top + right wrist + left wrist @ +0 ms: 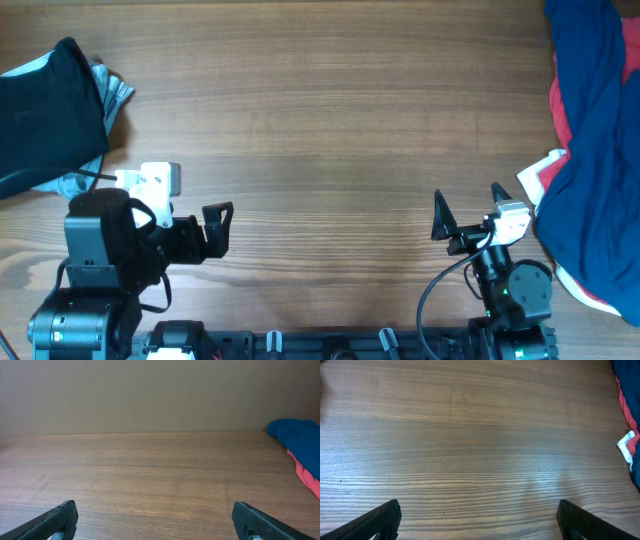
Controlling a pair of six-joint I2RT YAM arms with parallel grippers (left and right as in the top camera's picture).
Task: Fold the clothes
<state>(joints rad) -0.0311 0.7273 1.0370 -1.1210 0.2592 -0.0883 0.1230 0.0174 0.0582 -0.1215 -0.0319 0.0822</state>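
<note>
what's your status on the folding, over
Left gripper open, empty. Right gripper open, empty. Black garment far left, blue-and-red garment far right, neither held. Nothing in the way.

- This reads as a robotics lab bench, a workstation built around one wide wood-grain table (330, 120)
- Two robot arms stand at the table's near edge: the left arm (95, 260) by its near left corner, the right arm (510, 285) by its near right corner
- A black mounting rail (330, 345) runs along the table's near edge between the arms, and a black cable (432, 295) loops beside the right arm
- A plain beige wall (150, 395) rises behind the table's far edge
- Clothes lie heaped at the table's ends: a black garment (45, 110) at the left end, a navy and red garment (595, 130) at the right end
</note>
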